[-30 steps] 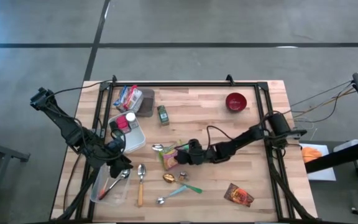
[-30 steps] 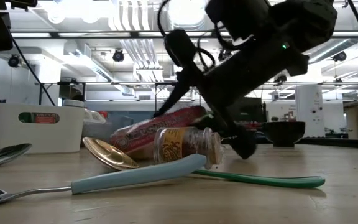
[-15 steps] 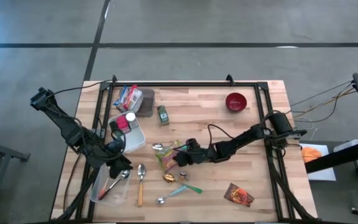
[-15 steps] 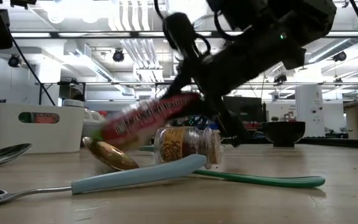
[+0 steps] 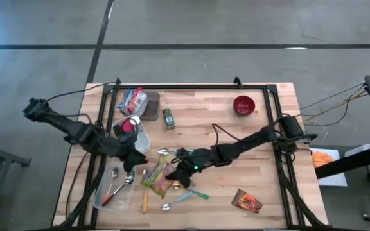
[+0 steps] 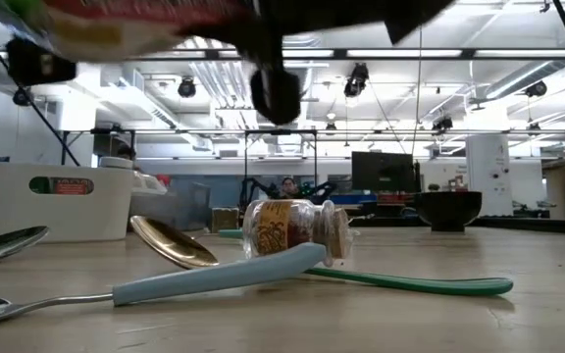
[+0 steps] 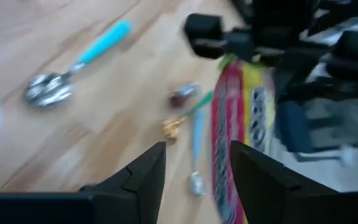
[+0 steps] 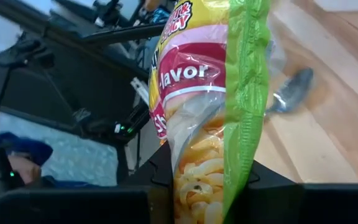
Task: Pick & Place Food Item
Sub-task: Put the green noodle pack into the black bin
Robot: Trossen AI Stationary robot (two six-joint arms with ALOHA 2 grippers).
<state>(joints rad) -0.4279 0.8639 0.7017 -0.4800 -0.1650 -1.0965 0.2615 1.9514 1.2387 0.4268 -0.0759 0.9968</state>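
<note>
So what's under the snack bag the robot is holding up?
The right gripper holds the snack bag above the table. Beneath it lie a gold spoon, a small jar and a blue-handled spoon. From above, the bag covers part of that spot.

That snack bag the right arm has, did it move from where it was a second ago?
Yes. The snack bag, held by the right gripper, has been lifted off the table and carried toward the table's left side, further from the red bowl.

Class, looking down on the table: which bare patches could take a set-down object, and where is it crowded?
Free: bare wood between the small green-labelled jar and the red bowl; also between that bowl and the brown snack packet. Crowded: around the spoons and clear plastic bins.
</note>
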